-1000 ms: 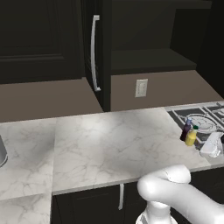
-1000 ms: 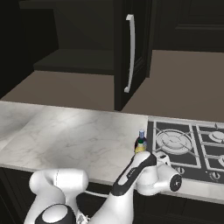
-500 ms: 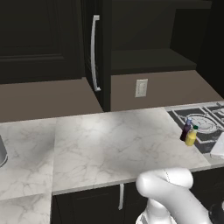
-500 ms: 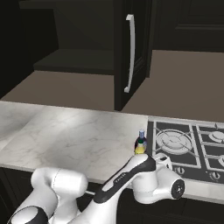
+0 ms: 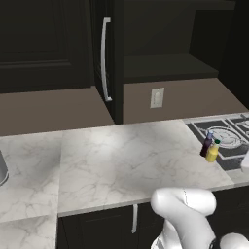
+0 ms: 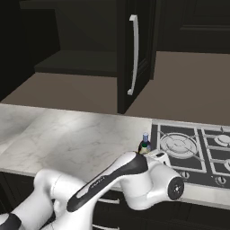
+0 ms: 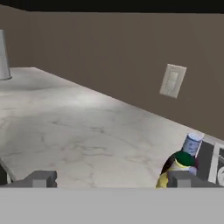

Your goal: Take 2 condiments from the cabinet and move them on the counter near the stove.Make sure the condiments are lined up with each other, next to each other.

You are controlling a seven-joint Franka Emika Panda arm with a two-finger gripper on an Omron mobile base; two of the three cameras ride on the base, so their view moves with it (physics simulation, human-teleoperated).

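Together on the white marble counter with grey veins, two small condiment bottles stand upright, long axes vertical, caps up, right at the left edge of the black gas stove with grey grates. One is a dark purple-brown bottle with a pale cap, the other a yellow bottle with a green cap; they touch or nearly touch, the yellow one nearer the counter's front edge. In the right base view the dark bottle peeks up just behind the robot's white forearm, beside a round silvery burner.

From the hand view, the two-finger gripper has its two dark finger tips spread wide apart, nothing between them; the yellow bottle sits just behind the right-hand tip, the dark one behind it.

Above, the near-black wall cabinet stands with its two doors open, showing two long vertical silver bar handles and a flat inner shelf. One white rectangular wall outlet sits on the matte brown backsplash. A smooth grey metal cylinder stands at the counter's far left.
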